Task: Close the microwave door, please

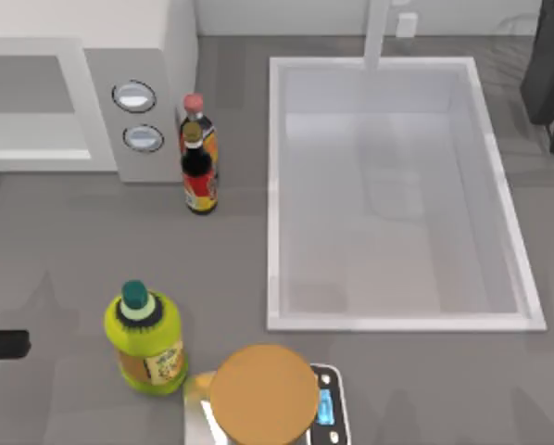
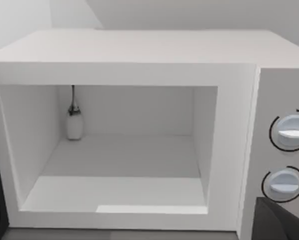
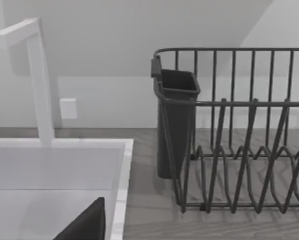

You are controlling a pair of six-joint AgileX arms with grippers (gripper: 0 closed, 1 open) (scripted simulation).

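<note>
at the surface's far left the microwave (image 2: 139, 65) gapes, cavity bare but for a small white bottle-like object; whether either hand is apart or together, cannot tell.

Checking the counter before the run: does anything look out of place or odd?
The microwave stands open, its cavity exposed and bare except for a small white bottle-like object at the back left. The green bottle and the two sauce bottles stand upright; nothing is spilled.
</note>
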